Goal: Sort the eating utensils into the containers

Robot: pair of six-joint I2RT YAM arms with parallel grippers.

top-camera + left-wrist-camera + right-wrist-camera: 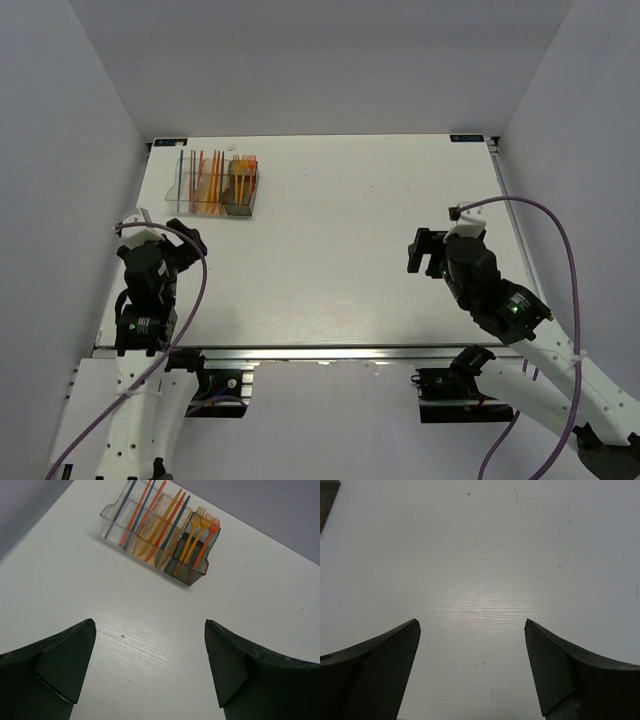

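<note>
The three joined containers [218, 189] stand at the table's far left; they also show in the left wrist view [159, 541]. The clear box holds red and blue sticks [131, 511], the tan-orange box holds orange, red and blue pieces [167, 522], and the dark grey box holds orange and red forks [202, 530]. My left gripper [178, 243] is open and empty, near the table's left edge, short of the boxes. My right gripper [432, 252] is open and empty over bare table at the right. The left wrist view [150, 630] and the right wrist view [472, 627] show only tabletop between the fingers.
White walls enclose the table on the left, back and right. The white tabletop [340, 230] stretches between the two arms. A dark corner of the containers [327, 502] shows at the top left of the right wrist view.
</note>
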